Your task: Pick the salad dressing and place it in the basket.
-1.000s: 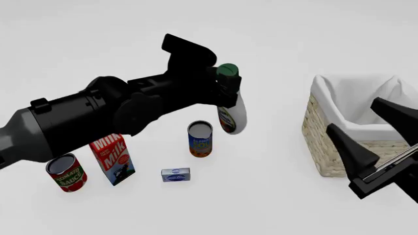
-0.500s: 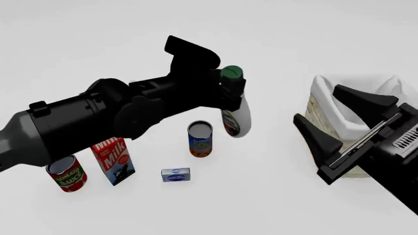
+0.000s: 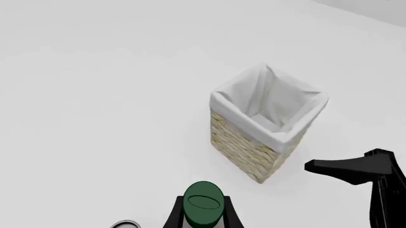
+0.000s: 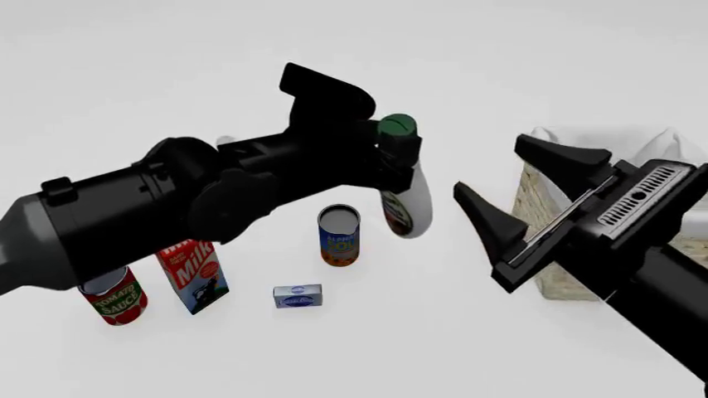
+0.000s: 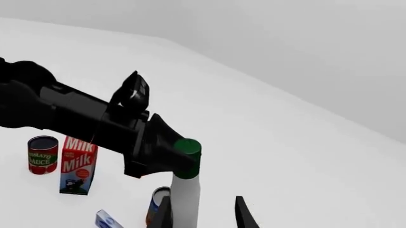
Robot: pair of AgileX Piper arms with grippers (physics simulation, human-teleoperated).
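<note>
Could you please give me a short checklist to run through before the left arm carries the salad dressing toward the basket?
1. Left gripper shut on the salad dressing just under its green cap: ok.
2. Bottle lifted off the table: cannot tell.
3. Basket upright, open, nothing seen inside: ok.
4. Path to the basket free: not ok; the open right gripper sits between bottle and basket.
5. Blue can clear of the bottle: ok.

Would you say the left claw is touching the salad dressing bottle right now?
Touching: in the right wrist view the left claw closes on the salad dressing just below its green cap, with no gap.
</note>
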